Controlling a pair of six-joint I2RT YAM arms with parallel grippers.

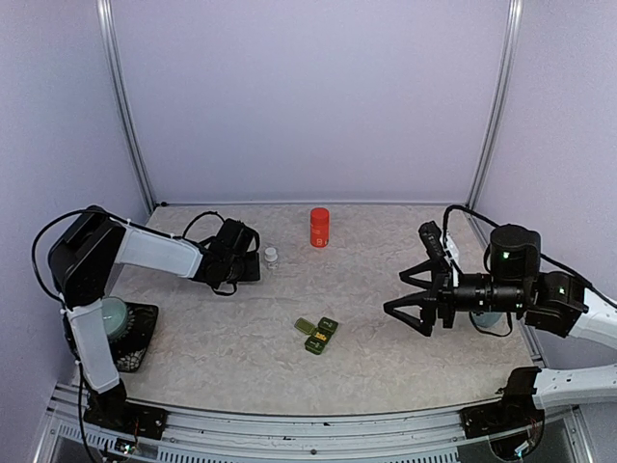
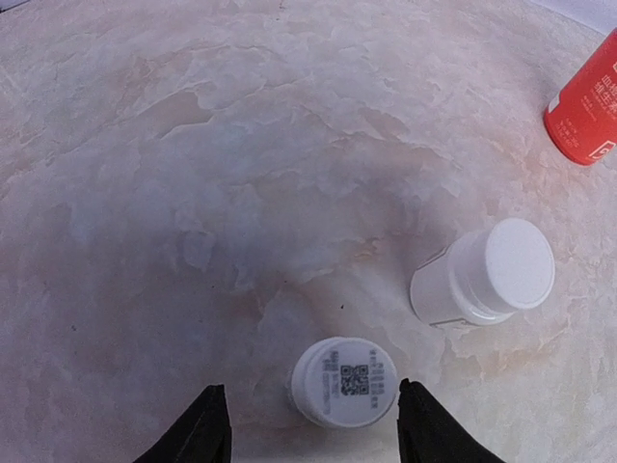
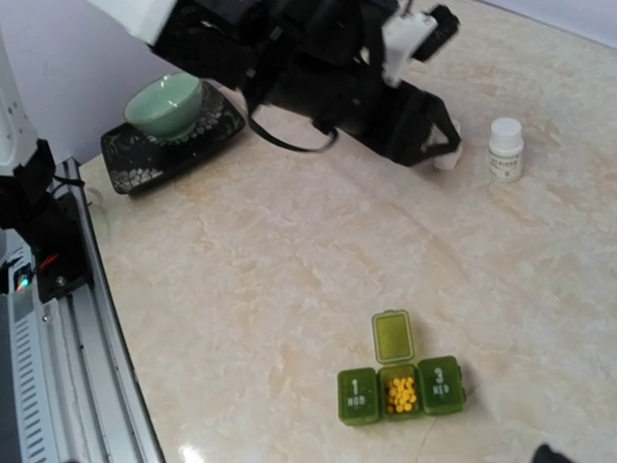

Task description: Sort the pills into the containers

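From above, you see the containers (image 1: 317, 335) lying on the worktop (image 1: 193, 328) between the two arms, well apart from both hands. Your right hand (image 1: 397, 292) hangs with its fingers spread wide, holding nothing. Your left hand (image 1: 249, 264) sits just beside a capped white bottle (image 1: 271, 255), near the red bottle (image 1: 319, 227).

At the left wrist, the fingers (image 2: 207, 429) stand apart on either side of a code-printed white bottle (image 2: 344, 381).

At the right wrist, compartments 1 and 3 are closed. The middle lid (image 3: 392, 338) is flipped open, and yellow pills (image 3: 400, 394) lie inside.
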